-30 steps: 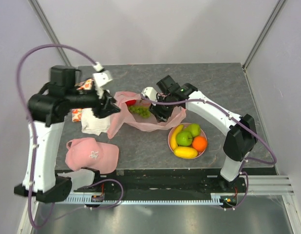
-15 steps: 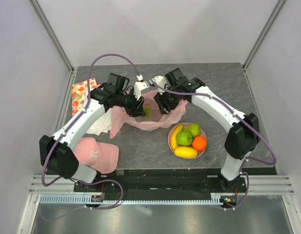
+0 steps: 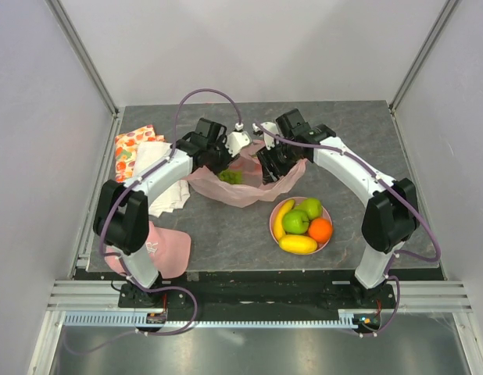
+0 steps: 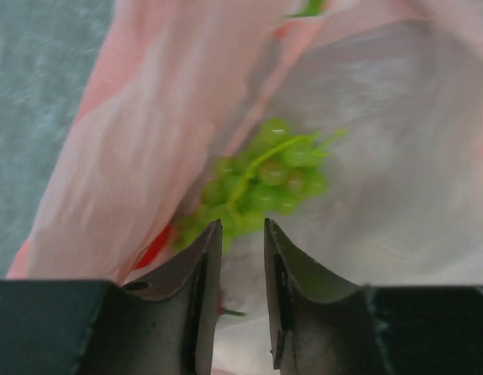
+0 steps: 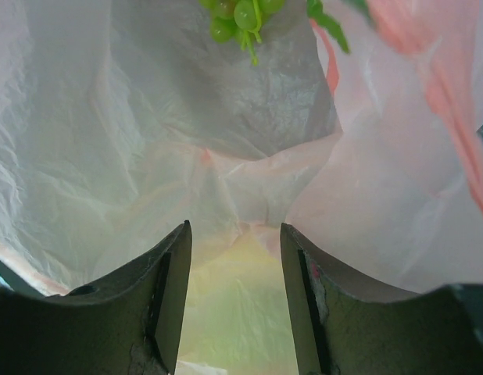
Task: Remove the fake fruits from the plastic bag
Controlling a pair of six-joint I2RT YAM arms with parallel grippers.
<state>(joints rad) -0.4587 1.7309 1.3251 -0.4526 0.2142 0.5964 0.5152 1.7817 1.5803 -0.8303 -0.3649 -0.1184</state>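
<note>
The pale-pink plastic bag [image 3: 245, 187] lies crumpled mid-table. A bunch of green grapes [image 3: 230, 177] lies in its mouth. It also shows in the left wrist view [image 4: 269, 176] and at the top of the right wrist view [image 5: 237, 14]. A red piece [image 4: 155, 246] shows under the film beside it. My left gripper [image 3: 226, 162] [image 4: 241, 223] is at the bag's left mouth, just short of the grapes, jaws a narrow gap apart with only bag film below. My right gripper [image 3: 271, 168] [image 5: 234, 225] is open over the bag's right side, with something yellow-green showing through the film.
A pink plate [image 3: 326, 244] at the front right holds a banana [image 3: 282, 217], two green apples [image 3: 296, 222], an orange [image 3: 320, 230] and a mango [image 3: 298, 244]. A fruit-printed cloth [image 3: 130, 144], a white cloth [image 3: 159, 183] and a pink cap [image 3: 155, 248] lie at the left.
My left arm has swung in from the far left and brought its gripper down to the bag's mouth by the grapes. My right gripper has shifted slightly back and right along the bag.
</note>
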